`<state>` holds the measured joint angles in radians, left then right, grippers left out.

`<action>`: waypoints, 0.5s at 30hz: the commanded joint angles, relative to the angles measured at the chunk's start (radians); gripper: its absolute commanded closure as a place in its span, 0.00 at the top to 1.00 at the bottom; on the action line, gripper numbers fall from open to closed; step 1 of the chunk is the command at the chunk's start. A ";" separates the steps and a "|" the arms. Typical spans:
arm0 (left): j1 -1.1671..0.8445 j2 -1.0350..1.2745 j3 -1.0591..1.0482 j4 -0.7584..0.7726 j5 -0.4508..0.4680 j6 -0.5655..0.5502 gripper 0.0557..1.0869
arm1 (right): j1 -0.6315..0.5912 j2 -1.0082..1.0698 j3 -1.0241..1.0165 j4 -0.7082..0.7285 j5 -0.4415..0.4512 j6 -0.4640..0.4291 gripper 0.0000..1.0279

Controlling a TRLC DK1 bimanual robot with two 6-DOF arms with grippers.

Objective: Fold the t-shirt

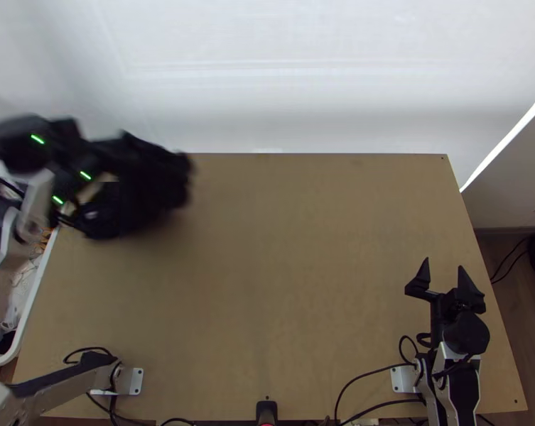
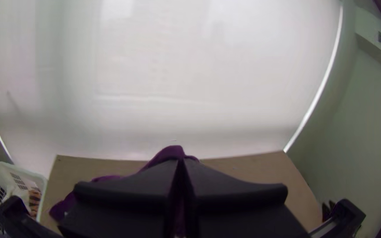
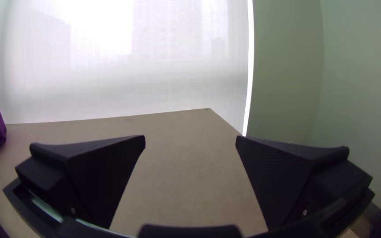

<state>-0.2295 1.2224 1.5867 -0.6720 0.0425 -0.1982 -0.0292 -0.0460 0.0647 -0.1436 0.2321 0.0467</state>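
Seen from the top view, the left gripper (image 1: 68, 181) is reaching no lower than the ten o'clock corner of the table (image 1: 288, 270), and its claw is pressing together on the t-shirt (image 1: 146, 188). In the left wrist view its two wide black fingers (image 2: 133, 187) are meeting at their tips, with purple cloth showing between them and rising just beyond. The t-shirt is hanging bunched from that grip at ten o'clock, its folds bulging toward the table's middle; I cannot tell which part is being pinched. In the right wrist view a purple length of it is drooping in soft creasesUp at ten o'clock on the table (image 1: 288, 270), the left gripper (image 1: 68, 181) is holding the t-shirt (image 1: 146, 188). Its claw is pressing together on the cloth: in the left wrist view the two wide black fingers (image 2: 133, 187) are meeting at their tips, with purple fabric showing between them and rising just beyond. The t-shirt is hanging bunched from that grip, its folds bulging toward the table's middle; I cannot tell which part is being pinched. In the right wrist view, a purple length of it is drooping in soft creases.

Over at four o'clock, the right gripper (image 1: 445, 263) is keeping its claw spread wide, its fingertips pointing toward twelve and nothing sitting between them. Tan tabletop is showing through the gap in its own wrist view.

A white basket (image 1: 34, 305) is standing just beside the table's edge at nine o'clock, holding some loose things, among them an orange-and-dark striped one (image 2: 34, 200). A pale blind (image 1: 303, 78) is hanging beyond the table at twelve. Two white brackets are sitting on the tabletop, one (image 1: 136, 381) at seven o'clock and the other (image 1: 402, 380) at five, and a black cable (image 1: 366, 373) is curving in toward the second from six
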 commanded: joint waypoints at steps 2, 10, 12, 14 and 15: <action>-0.172 -0.092 -0.152 0.035 -0.015 -0.055 0.04 | -0.003 0.043 -0.008 -0.001 0.012 -0.010 0.96; -0.438 -0.135 -0.350 0.166 -0.116 -0.122 0.04 | -0.003 0.043 -0.008 -0.001 0.012 -0.010 0.96; -0.478 -0.127 -0.372 0.206 -0.150 -0.124 0.04 | -0.003 0.043 -0.008 -0.001 0.012 -0.010 0.96; -0.504 -0.116 -0.393 0.258 -0.179 -0.122 0.04 | -0.003 0.043 -0.008 -0.001 0.012 -0.010 0.96; -0.513 -0.106 -0.401 0.290 -0.199 -0.122 0.04 | -0.003 0.043 -0.008 -0.001 0.012 -0.010 0.96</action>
<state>-0.7162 1.1149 1.2133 -0.4522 -0.1204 -0.2970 -0.0292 -0.0460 0.0647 -0.1436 0.2325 0.0467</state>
